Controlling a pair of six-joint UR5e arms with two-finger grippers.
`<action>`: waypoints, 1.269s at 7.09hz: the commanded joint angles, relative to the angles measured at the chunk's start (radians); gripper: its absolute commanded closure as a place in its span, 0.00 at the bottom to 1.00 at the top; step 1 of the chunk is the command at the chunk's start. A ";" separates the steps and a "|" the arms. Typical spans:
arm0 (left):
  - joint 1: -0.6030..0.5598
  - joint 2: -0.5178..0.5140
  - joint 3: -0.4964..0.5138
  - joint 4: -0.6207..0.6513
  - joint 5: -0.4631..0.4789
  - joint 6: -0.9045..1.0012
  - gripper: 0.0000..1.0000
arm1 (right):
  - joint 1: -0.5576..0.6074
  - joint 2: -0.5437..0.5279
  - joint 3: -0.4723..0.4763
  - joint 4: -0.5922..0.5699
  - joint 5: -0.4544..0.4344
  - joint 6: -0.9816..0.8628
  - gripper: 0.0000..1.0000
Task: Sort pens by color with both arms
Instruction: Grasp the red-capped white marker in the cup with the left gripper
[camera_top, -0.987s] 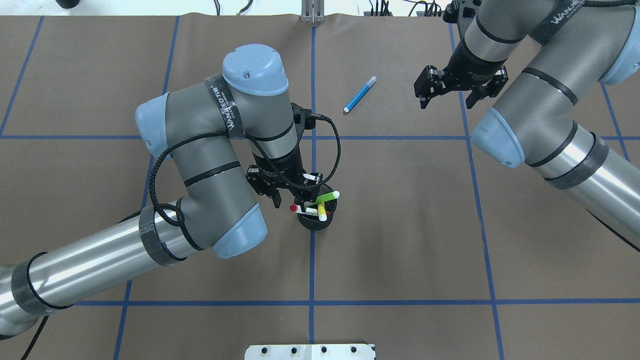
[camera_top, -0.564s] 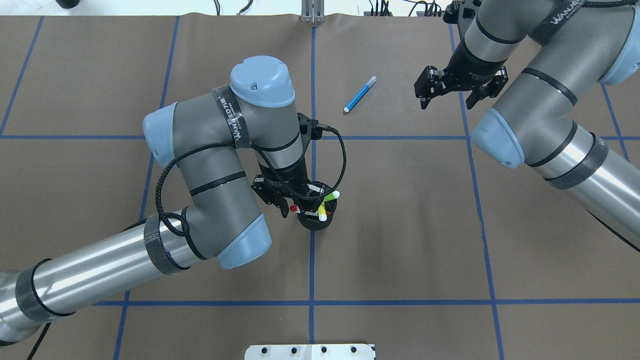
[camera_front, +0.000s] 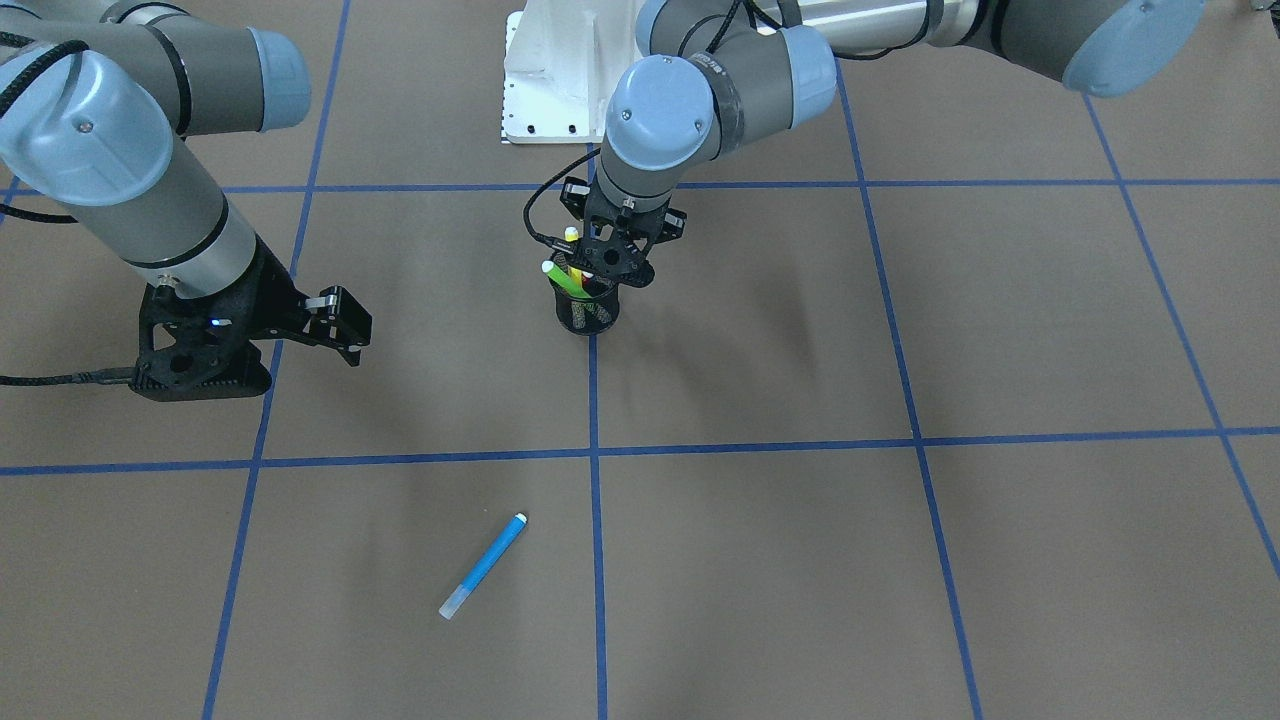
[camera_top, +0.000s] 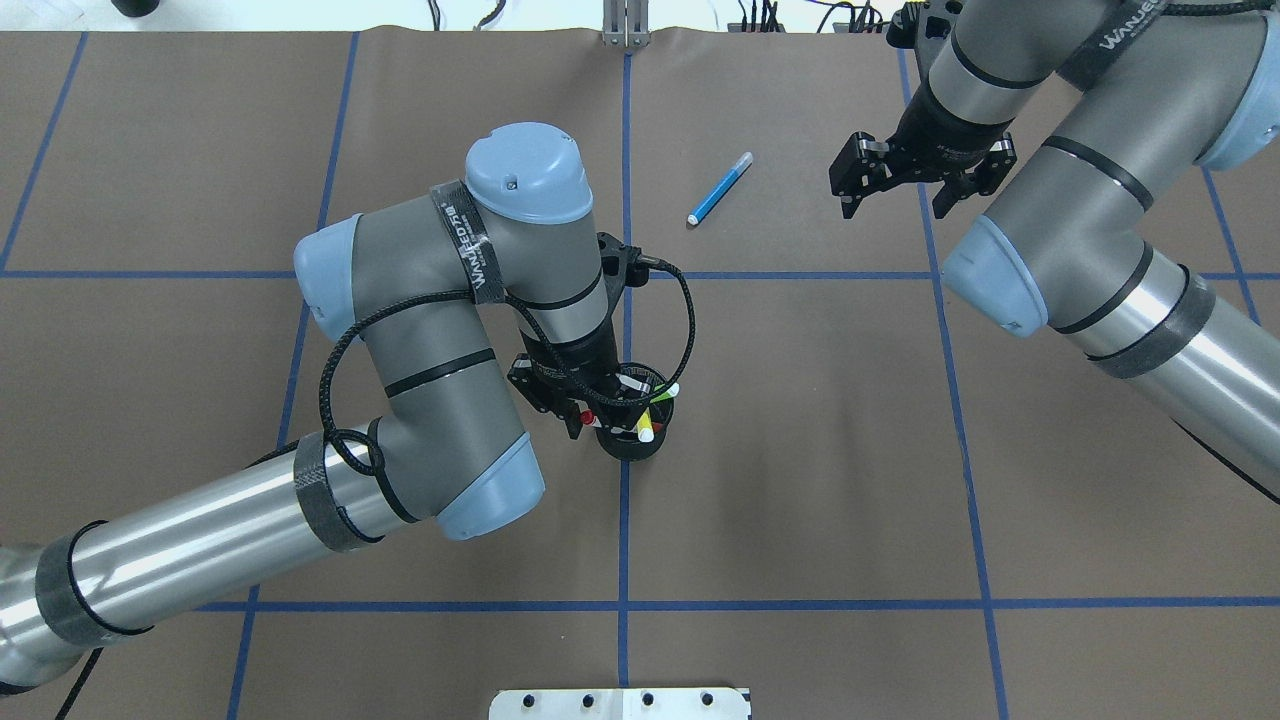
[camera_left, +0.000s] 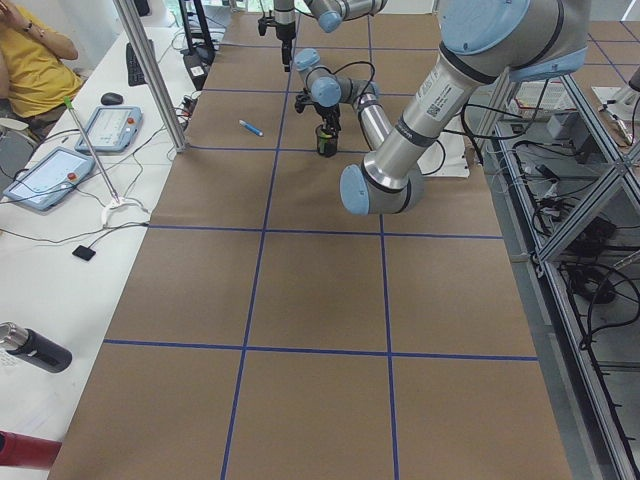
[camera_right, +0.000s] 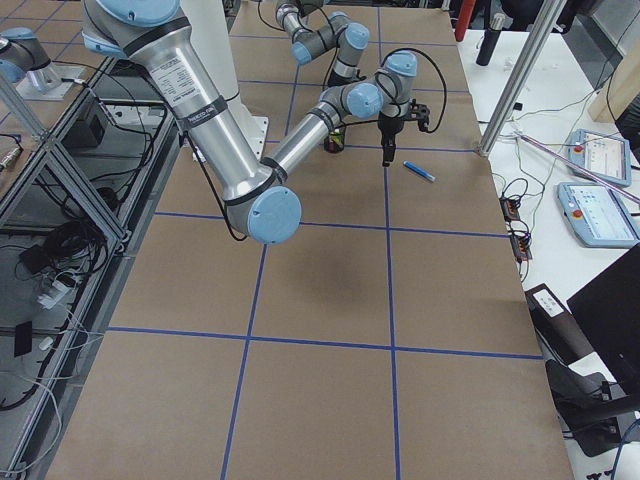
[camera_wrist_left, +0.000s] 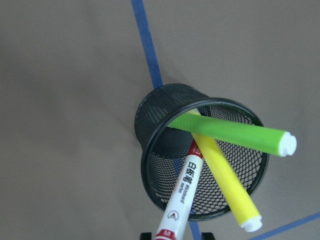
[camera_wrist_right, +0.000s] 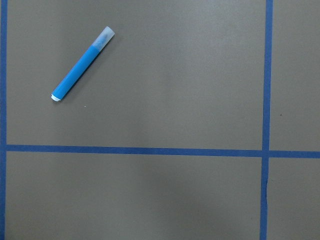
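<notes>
Your left gripper (camera_top: 598, 410) hangs over the black mesh cup (camera_wrist_left: 150, 125), jaws apart, with the red top end of the white pen (camera_wrist_left: 182, 192) between them. That pen's label reads "Whiteboard Marker" beside Chinese characters. The green pen (camera_wrist_left: 235, 132) and yellow pen (camera_wrist_left: 225, 180) lean in the same cup. The blue pen (camera_top: 720, 188) lies flat on the table (camera_top: 800, 450), near your right gripper (camera_top: 893, 208), whose jaws stand wide. The strap (camera_top: 1128, 25) on the right arm reads "WANJE", the rest hidden.

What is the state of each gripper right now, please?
Left gripper: astride the white pen in the cup; clamped or not, cannot tell.
Right gripper: open, empty.
</notes>
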 joint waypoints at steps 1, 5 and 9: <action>-0.002 0.000 0.003 -0.003 0.000 0.002 0.64 | 0.000 0.000 -0.001 0.000 -0.001 -0.001 0.01; -0.005 -0.007 -0.006 -0.004 0.002 0.004 0.84 | 0.000 0.002 0.000 0.000 -0.001 -0.001 0.01; -0.006 -0.008 -0.089 0.008 0.000 -0.004 0.93 | 0.000 0.002 0.005 0.000 0.000 -0.001 0.01</action>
